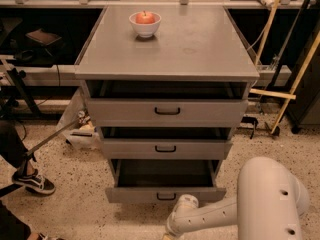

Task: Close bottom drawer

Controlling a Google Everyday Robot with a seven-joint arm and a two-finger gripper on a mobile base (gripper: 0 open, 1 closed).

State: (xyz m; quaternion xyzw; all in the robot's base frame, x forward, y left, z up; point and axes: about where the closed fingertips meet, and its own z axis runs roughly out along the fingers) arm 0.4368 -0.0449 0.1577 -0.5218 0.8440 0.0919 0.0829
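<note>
I am looking down at a grey metal cabinet with a flat worktop (200, 49). Near the worktop's far left corner stands a white bowl (145, 28) holding a red apple (145, 17). Under the front edge are three grey drawers, one above another. The bottom drawer (135, 195) is pulled out well past the two above it, so I can see into its dark inside, which looks empty. Its small black handle (166, 197) sits in the middle of the plain front. My robot's white arm (225, 213) comes in from the lower right, and the gripper (170, 232) lies just in front of the drawer, low and a little right of the handle. It is open but seems to run off the bottom of the view, so I cannot tell whether it is touching anything. I judge the drawer to be stiff sheet metal on slides, light if it is empty, and not fragile. No hold is needed: a flat, steady push on the front near the handle should slide it in without skewing.
</note>
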